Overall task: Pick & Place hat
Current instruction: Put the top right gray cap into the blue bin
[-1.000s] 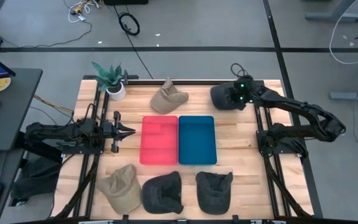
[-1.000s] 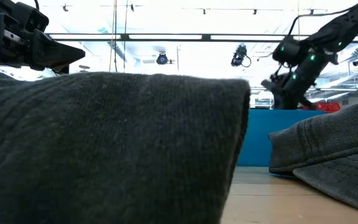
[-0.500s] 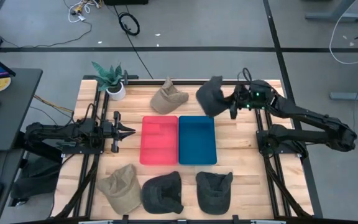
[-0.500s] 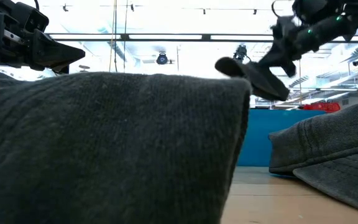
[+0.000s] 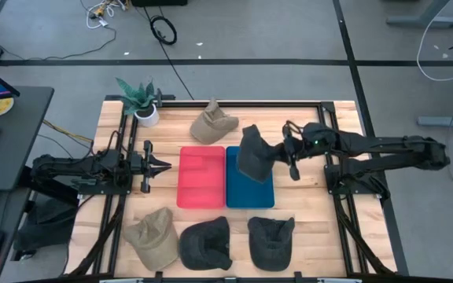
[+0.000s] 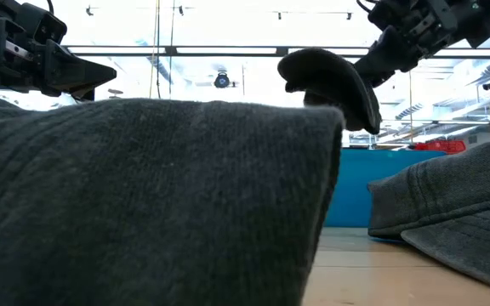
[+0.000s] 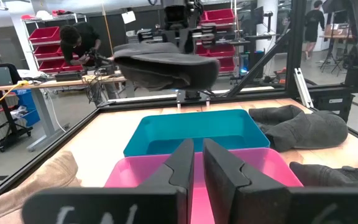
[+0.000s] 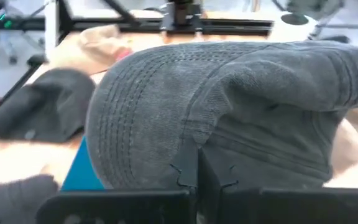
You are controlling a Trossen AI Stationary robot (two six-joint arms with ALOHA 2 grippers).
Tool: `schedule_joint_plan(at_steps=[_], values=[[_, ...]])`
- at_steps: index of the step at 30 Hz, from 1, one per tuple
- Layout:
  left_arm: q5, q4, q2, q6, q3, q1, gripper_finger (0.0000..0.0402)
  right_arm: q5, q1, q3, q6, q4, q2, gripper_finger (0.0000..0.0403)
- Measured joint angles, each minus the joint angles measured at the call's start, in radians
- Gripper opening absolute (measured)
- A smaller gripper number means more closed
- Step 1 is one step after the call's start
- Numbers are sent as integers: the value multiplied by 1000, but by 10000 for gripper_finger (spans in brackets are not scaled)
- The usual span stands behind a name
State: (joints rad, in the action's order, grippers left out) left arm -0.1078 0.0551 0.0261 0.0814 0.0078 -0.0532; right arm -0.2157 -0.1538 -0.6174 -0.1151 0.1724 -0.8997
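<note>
A small potted green plant in a white pot (image 5: pixel 141 104) is seen at the far left corner of the light wooden tabletop (image 5: pixel 305 212). Black cables (image 5: pixel 162 30) lie coiled on the grey floor beyond. Red storage bins on metal shelving (image 7: pixel 41 34) are visible in the room behind, near a person (image 7: pixel 78 42).

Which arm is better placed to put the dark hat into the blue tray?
The right. Its gripper already holds the dark grey hat above the blue tray. The left gripper sits shut beside the pink tray, holding nothing.
</note>
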Motion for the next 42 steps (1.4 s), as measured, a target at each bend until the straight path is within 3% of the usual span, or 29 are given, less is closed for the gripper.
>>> schedule_joint_plan(at_steps=[10, 24, 42], values=[[0, 0, 0, 0, 0, 0, 39, 62, 115, -104, 3, 70, -200, 0], [0, 0, 0, 0, 0, 0, 39, 43, 137, -215, -27, 145, -466, 0], [0, 0, 0, 0, 0, 0, 39, 43, 137, -237, -21, 190, -581, 1]])
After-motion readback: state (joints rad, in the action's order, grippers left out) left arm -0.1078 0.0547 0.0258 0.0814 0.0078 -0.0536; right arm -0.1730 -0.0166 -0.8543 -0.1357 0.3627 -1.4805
